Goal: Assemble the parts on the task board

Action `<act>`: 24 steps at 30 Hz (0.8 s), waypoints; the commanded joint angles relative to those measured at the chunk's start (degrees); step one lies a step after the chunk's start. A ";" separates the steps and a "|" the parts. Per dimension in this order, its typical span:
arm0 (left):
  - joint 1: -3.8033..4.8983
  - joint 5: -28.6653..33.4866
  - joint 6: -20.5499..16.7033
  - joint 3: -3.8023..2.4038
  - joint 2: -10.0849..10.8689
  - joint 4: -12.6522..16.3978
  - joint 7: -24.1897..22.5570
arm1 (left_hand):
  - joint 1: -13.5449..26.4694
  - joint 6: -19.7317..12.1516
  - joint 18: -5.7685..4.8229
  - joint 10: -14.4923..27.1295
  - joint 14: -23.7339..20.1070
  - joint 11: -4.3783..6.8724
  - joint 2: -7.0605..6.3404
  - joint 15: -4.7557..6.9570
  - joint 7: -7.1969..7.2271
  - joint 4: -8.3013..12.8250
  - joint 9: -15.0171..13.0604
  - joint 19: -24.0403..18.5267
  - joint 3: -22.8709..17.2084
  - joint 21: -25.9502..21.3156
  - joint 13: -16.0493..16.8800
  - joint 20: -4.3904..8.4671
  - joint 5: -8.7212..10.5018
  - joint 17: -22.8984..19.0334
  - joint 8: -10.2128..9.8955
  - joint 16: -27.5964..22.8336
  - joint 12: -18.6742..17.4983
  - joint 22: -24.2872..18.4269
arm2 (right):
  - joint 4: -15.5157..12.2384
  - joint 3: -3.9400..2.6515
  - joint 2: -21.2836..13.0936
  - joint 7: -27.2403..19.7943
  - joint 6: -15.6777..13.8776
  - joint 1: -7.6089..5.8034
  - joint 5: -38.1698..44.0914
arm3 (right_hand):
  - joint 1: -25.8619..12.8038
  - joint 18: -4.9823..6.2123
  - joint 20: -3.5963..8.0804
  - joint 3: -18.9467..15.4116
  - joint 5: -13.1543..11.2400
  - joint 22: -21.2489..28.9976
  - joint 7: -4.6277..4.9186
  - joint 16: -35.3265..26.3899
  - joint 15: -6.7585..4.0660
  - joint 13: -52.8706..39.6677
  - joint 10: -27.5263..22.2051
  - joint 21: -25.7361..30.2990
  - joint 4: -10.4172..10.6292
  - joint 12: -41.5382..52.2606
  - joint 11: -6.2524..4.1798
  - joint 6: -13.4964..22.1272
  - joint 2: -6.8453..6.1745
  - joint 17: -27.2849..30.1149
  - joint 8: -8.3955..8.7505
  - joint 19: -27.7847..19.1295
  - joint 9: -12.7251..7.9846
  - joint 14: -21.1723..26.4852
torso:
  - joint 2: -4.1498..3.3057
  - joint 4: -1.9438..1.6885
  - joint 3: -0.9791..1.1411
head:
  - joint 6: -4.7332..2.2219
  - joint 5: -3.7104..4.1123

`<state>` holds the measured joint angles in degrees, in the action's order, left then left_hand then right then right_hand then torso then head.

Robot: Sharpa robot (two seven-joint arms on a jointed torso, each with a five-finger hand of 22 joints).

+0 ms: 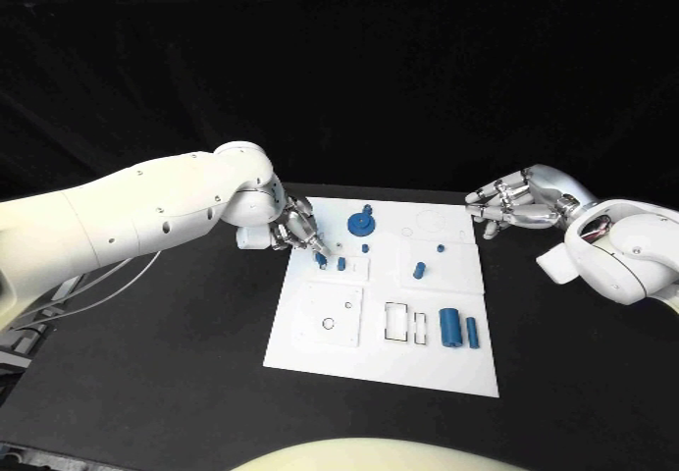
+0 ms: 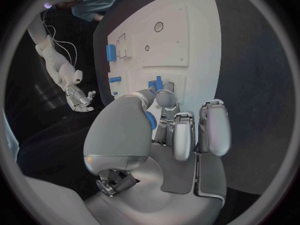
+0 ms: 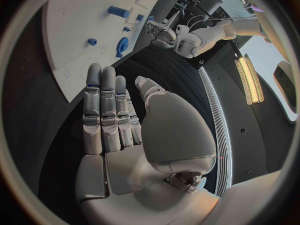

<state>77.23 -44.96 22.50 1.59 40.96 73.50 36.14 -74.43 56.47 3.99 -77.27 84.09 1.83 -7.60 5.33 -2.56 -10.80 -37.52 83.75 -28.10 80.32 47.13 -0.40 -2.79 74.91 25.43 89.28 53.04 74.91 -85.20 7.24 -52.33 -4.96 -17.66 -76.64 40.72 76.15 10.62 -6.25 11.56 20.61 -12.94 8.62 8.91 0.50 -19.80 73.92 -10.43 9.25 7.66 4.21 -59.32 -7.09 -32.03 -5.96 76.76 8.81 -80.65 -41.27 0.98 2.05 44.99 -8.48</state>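
Left hand (image 1: 294, 232) pinching a small blue part (image 1: 323, 261) at the task board's (image 1: 382, 365) left edge, right hand (image 1: 512, 208) empty, fingers together.

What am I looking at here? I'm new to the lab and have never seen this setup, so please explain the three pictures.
This is a two-armed robot at a black table. One picture looks down from its head; the two round ones come from cameras at its wrists, behind each hand.

In the middle lies the white rectangular task board, carrying small blue plastic parts: a blue round gear-like piece, a fat blue cylinder and a few small pegs.

The silver left hand reaches over the board's edge, its fingertips at a small blue peg; it very likely grips the peg. The silver right hand hovers beside the board's far corner, fingers together, holding nothing.
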 commanded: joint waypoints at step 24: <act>-7.42 -24.44 -45.42 0.23 11.76 20.44 -13.38 | 1.76 1.47 -1.33 -2.23 5.71 0.38 -2.59 0.18 0.20 10.31 -1.14 1.44 -15.55 1.88 1.95 0.32 -0.11 14.44 1.32 0.26 1.55 4.25 | -1.70 -0.03 -0.89 -1.35 -0.95 0.02 0.97 | -0.43 -0.16 -0.26 0.02 0.42 0.08 0.14 -0.25 0.07 -0.12 -0.35 0.28 0.39 0.27 -0.01 0.35 0.05 -0.13 -0.20 -0.02 0.11 0.34 | 0.03 0.09 0.02 | -0.49 -0.35</act>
<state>70.23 -64.24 -15.17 1.78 52.63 93.61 26.03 -72.41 57.54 3.10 -79.12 84.09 2.22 -9.61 5.33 -2.34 -11.02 -38.56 83.75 -32.78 82.04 49.00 -0.40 -2.76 74.90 26.53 89.28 54.26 74.90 -86.79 7.24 -53.15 -5.58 -18.06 -76.64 40.97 76.15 10.62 -6.25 11.56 20.84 -12.95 8.62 8.91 0.51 -19.85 73.92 -10.43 9.25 7.66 4.21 -59.32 -7.09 -32.08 -5.96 76.76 8.84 -80.65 -41.20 0.96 2.06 44.41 -8.77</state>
